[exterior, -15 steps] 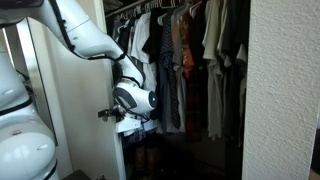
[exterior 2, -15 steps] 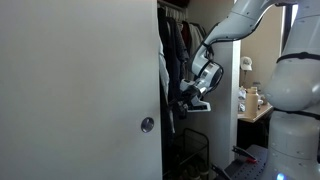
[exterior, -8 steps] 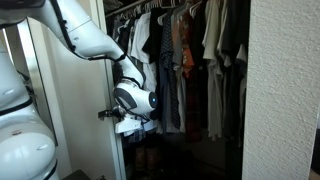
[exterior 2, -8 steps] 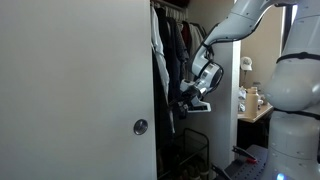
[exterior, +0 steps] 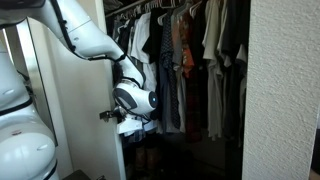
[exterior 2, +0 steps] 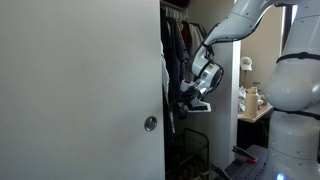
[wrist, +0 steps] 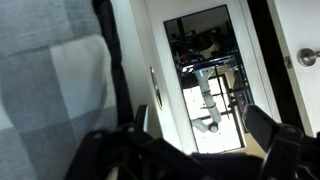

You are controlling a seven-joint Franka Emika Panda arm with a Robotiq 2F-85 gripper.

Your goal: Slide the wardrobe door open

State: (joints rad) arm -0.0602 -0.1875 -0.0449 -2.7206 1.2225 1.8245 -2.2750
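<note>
The wardrobe door (exterior 2: pixel 80 90) is a tall off-white panel filling the left of an exterior view, with a round silver pull (exterior 2: pixel 149 124) near its right edge. The closet beside it stands open, showing hanging clothes (exterior 2: pixel 176 60). My gripper (exterior 2: pixel 190 101) hangs just right of the door's edge, among the clothes and apart from the pull. It also shows in an exterior view (exterior: pixel 122 119) at the edge of a narrow white panel (exterior: pixel 95 130). In the wrist view the gripper (wrist: pixel 200 135) has its dark fingers spread, with nothing between them.
Shirts and jackets (exterior: pixel 185 60) hang on a rail across the opening. A rough beige wall (exterior: pixel 285 90) stands at one side. Grey cloth (wrist: pixel 50 90) fills the left of the wrist view. A framed mirror and a white door with a knob (wrist: pixel 308 58) lie beyond the fingers.
The door's edge and pull slid a little to the left half a second ago, then came back to where they were. The arm and gripper have barely moved.
</note>
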